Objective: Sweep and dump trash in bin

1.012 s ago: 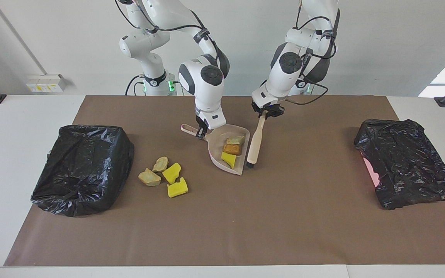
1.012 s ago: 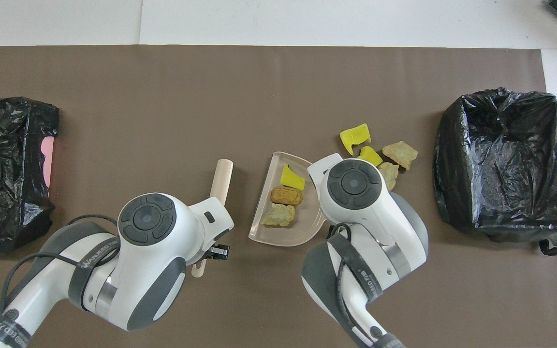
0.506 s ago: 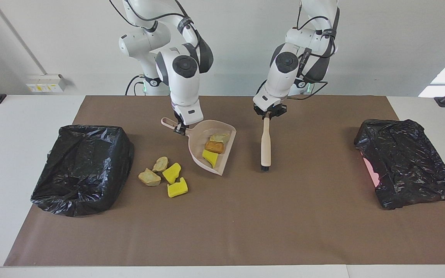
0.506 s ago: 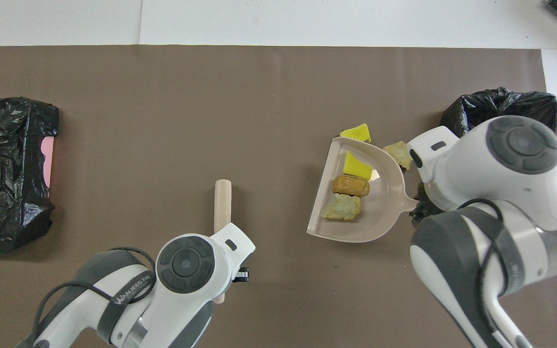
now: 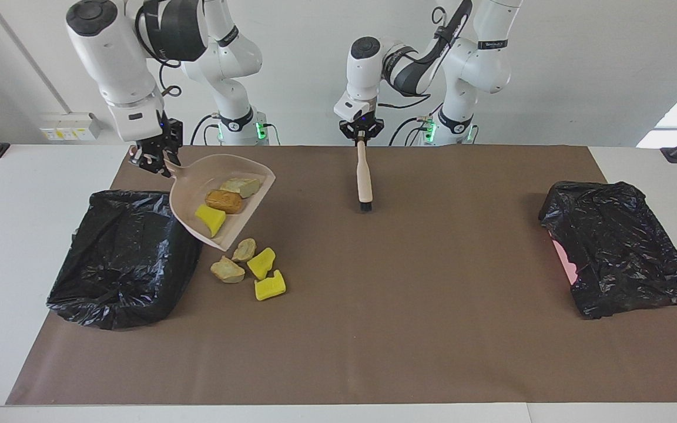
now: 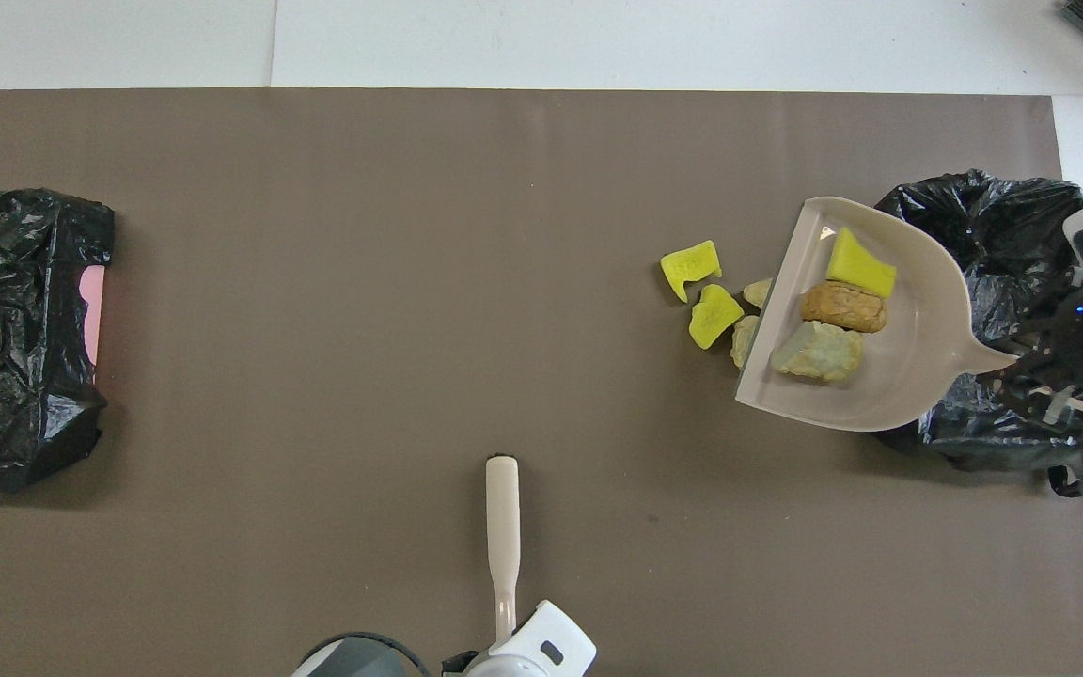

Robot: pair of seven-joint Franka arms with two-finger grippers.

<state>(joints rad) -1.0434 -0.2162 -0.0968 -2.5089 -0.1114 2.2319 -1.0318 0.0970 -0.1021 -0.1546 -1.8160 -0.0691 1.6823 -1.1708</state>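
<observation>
Facing view of a white table [image 5: 33, 170] covered by a brown mat [image 5: 374, 329], with two white robot arms at its robots' end. The right gripper [image 5: 151, 157], raised in the air, is pinched on the handle of a beige dustpan [image 5: 197, 185] and holds it up over the edge of a black-lined bin [image 5: 121, 258] at the right arm's end of the table. The pan tilts, its open lip hanging over the mat beside the bin — not over the bin's opening.

Three pieces of trash sit inside the pan: a bright yellow wedge [image 5: 210, 218], an orange-brown chunk [image 5: 224, 201] and a pale tan chunk [image 5: 241, 186]. Four more pieces lie on the mat just beside the bin, close together, partly under the pan's lip: two tan chunks [image 5: 228, 271] and two yellow wedges [image 5: 270, 287].

The left gripper [image 5: 361, 131] is pinched on the top of a small brush [image 5: 364, 176] with a pale wooden handle, which points out forward over the mat, away from the robots, its dark bristles low over the mat near the robots' edge, about mid-table.

A second black-bagged bin [image 5: 620, 258], with a strip of pink showing at one side, sits at the left arm's end, well apart from everything else.

Overhead view shows the pan covering part of the first bin, the loose pieces beside its lip.
</observation>
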